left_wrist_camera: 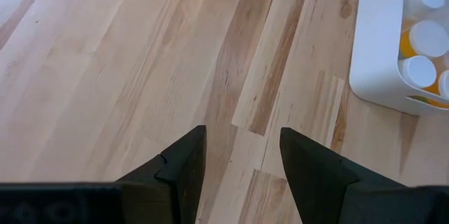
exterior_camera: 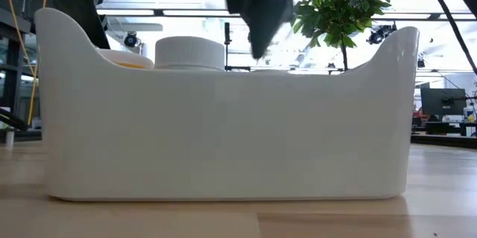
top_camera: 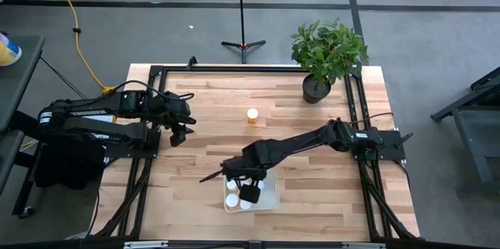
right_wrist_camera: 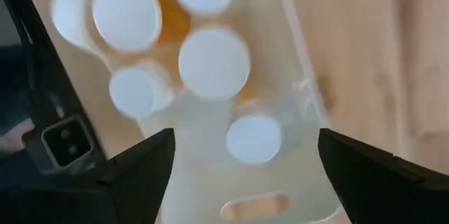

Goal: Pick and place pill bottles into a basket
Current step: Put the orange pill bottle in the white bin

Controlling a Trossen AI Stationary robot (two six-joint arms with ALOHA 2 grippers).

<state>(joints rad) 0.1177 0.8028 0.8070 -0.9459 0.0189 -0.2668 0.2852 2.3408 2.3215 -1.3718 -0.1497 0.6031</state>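
Note:
The whitish basket (top_camera: 273,196) stands near the table's front edge, and several white-capped pill bottles (right_wrist_camera: 214,62) stand upright inside it. My right gripper (right_wrist_camera: 245,136) hangs open just above them, fingers pointing down, nothing between them. In the low view it (exterior_camera: 261,22) is clear of the basket's rim (exterior_camera: 223,81). One more orange pill bottle (top_camera: 252,115) stands alone on its base at mid-table. My left gripper (left_wrist_camera: 242,133) waits open over the table's left part, empty.
A potted plant (top_camera: 326,58) stands at the table's far right corner. Bare wood lies between the lone bottle and the basket. The left arm (top_camera: 117,116) rests along the left edge.

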